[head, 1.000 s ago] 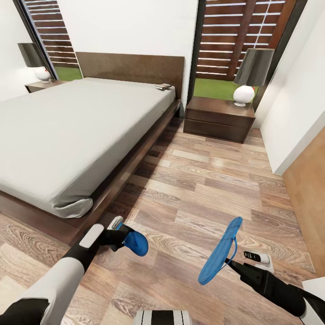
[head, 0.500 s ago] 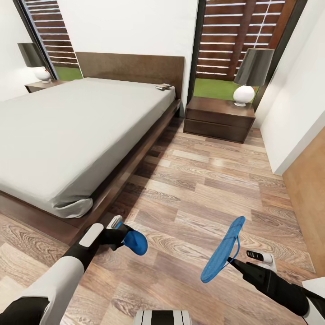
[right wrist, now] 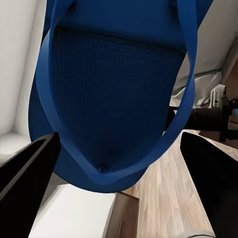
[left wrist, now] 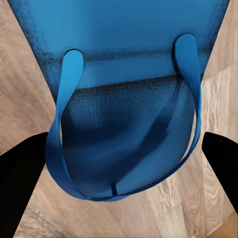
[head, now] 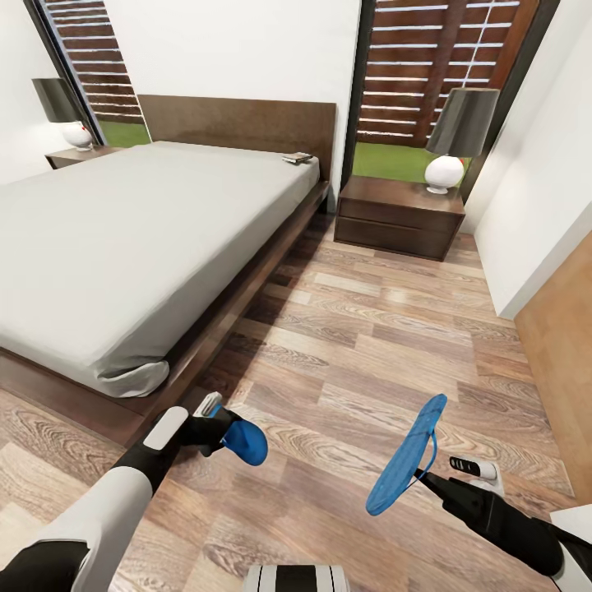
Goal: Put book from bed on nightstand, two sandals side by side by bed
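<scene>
While book (head: 297, 157) sits on bed (head: 123, 238), left fingers (head: 222, 432) clamp one sandal (head: 246, 442), right fingers (head: 423, 475) clamp other sandal (head: 404, 465) above floor (head: 353, 345).

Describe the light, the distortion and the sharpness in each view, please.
Head view: even daylight, soft shadow along the bed, wide-angle bend at the edges, sharp. Left wrist view: the sandal is very close and a little soft, its strap throws a faint shadow. Right wrist view: the other sandal looks dark, the fingers almost black.
</scene>
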You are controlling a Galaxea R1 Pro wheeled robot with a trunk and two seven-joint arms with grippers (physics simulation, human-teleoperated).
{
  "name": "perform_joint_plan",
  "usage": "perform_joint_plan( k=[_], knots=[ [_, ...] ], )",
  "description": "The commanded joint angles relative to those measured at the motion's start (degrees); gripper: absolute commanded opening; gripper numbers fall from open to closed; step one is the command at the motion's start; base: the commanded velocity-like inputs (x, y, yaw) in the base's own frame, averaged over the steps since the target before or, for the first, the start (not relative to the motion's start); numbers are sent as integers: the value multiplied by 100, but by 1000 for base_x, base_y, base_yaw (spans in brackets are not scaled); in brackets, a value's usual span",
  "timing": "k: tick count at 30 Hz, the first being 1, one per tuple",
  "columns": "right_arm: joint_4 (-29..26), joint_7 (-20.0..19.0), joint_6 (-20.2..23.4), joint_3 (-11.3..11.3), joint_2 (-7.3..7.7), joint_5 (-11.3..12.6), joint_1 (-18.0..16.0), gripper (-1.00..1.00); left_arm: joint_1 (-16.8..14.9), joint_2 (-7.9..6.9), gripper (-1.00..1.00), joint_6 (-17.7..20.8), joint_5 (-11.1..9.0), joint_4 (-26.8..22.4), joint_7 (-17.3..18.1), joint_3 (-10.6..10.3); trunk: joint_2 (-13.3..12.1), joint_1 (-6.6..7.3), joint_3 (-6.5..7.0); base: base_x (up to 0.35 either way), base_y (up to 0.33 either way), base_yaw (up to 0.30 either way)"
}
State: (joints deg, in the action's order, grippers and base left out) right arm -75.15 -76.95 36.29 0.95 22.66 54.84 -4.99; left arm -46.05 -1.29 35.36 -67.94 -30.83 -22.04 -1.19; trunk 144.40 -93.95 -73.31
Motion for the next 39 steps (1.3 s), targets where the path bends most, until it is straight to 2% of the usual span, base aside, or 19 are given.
perform_joint_plan(
  k=[1, 39],
  knots=[
    [-1, -5, 53, -2, 2, 27, -2, -100, -1, -9, -100, 6, -62, -11, -53, -13, 3, -1, -27, 0, 0, 0],
    [14, -21, 53, 2, 2, 22, 2, -100, -1, -47, -100, 6, -65, -83, -41, -13, 54, -99, -868, 0, 0, 0]
  ],
)
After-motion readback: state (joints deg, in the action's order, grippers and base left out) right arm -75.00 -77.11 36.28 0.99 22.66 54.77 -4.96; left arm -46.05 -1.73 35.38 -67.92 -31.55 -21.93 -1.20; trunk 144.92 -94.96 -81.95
